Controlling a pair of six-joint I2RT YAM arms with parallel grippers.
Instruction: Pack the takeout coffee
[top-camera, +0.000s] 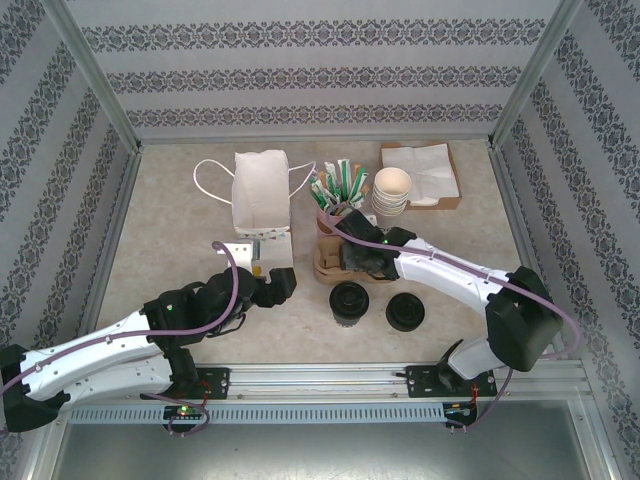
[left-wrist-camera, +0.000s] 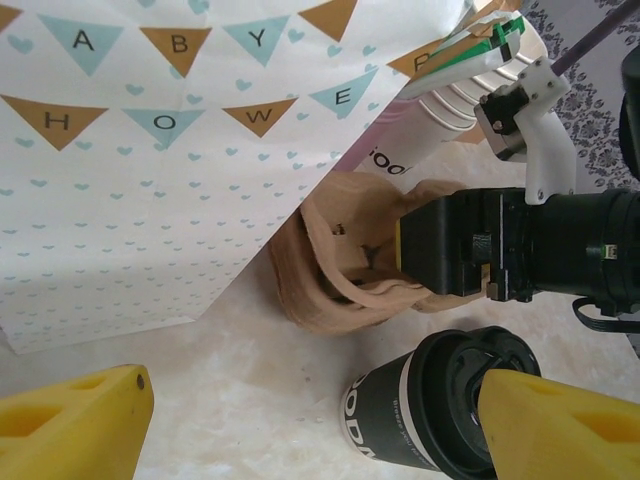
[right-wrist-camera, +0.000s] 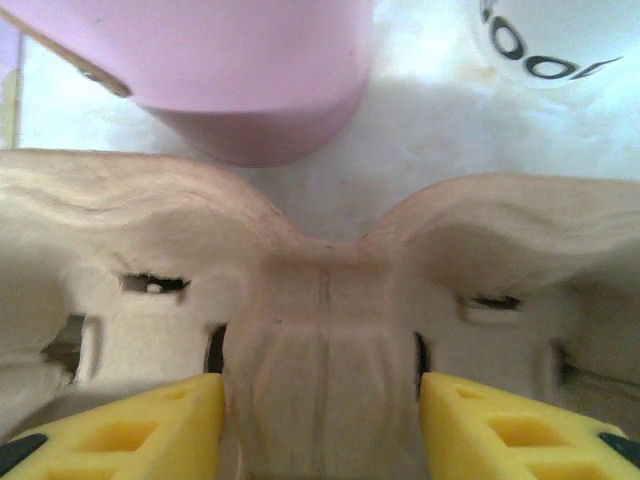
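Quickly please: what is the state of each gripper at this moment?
Left gripper: open, holding nothing.
Right gripper: fingers on both sides of the cup carrier middle ridge; whether it grips cannot be told.

— What's the table like?
— A pale, marbled top. Along the far side, left to right: a white paper bag, a pink cup full of sticks, a stack of cream cups and a brown tray of napkins.
— And nearer?
— A cardboard cup carrier in the middle. Just near of it stands a lidded cup, with a loose black lid to its right.
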